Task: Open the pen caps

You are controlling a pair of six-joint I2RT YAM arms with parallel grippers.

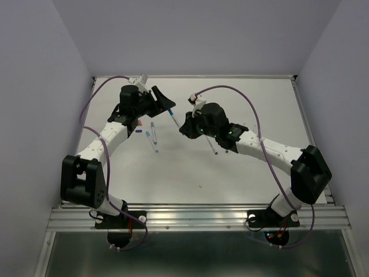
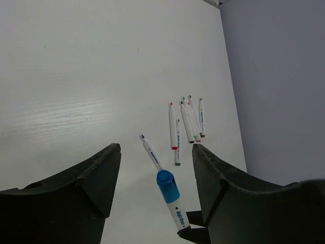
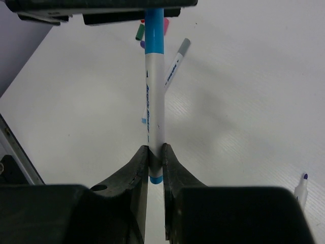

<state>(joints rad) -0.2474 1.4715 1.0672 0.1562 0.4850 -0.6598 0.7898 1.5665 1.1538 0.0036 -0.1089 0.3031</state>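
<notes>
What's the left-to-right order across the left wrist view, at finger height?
finger at image left → loose dark-tipped pen → blue-capped pen → finger at image right. The pen group farther back is left out because it overlaps the blue-capped pen's span.

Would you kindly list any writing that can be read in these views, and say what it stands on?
Blue print along the barrel of the held pen: too blurred to read.
Marks on the lying pens: too small to read.
No other text shows.
</notes>
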